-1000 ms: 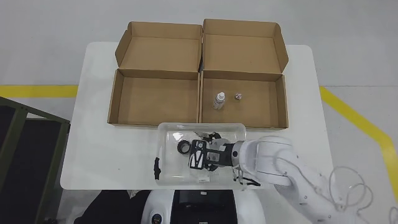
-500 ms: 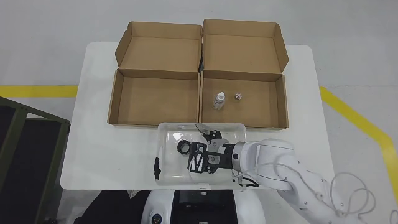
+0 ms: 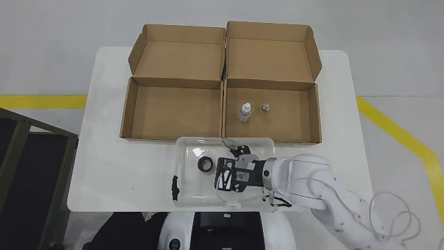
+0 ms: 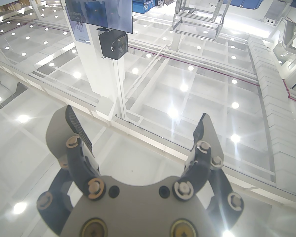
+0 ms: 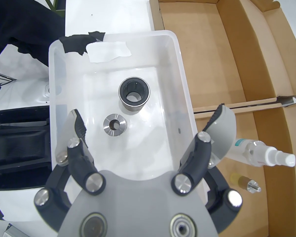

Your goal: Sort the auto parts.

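Ceiling lights are what my left gripper points up at, jaws spread wide with nothing between them. Down on the white table, furthest left sits the left cardboard box, its lid flap folded back. Moving along, the clear bin stands in front of where the two boxes meet. Inside it the black sleeve stands on end, and the silver collar lies flat just beside it. My right gripper hangs over the bin, jaws wide and holding nothing, one fingertip near the collar. Further right, the right cardboard box holds a white-capped spray bottle standing upright, with a small brass-and-silver fitting close by.
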### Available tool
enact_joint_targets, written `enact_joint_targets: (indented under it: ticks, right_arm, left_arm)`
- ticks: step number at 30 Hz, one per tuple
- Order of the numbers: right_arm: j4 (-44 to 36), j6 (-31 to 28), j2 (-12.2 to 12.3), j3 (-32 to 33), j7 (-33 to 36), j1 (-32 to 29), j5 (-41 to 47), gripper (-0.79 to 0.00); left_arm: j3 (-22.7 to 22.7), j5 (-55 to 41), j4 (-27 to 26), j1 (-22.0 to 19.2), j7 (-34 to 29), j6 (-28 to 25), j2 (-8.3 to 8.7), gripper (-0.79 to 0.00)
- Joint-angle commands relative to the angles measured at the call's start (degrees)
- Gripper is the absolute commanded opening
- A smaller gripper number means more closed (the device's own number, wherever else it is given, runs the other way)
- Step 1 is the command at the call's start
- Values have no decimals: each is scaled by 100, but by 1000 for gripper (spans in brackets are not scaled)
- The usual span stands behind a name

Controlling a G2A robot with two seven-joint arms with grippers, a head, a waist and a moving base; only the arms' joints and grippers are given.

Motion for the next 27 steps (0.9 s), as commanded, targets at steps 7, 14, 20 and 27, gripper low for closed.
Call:
enact_joint_targets:
  ticks: [7, 14, 20, 27]
  right_arm:
    - [64, -112, 39, -52, -35, -207, -379, 0]
    - [224, -64, 15, -199, 94, -168, -506, -6]
    - [395, -79, -6, -275, 218, -96, -442, -92]
    - [723, -69, -91, -539, 424, 142, -277, -132]
  left_arm:
    - [0, 0, 0, 0, 0, 0, 0, 0]
    - [0, 0, 0, 0, 0, 0, 0, 0]
    - [0, 0, 0, 0, 0, 0, 0, 0]
    - [0, 0, 0, 0, 0, 0, 0, 0]
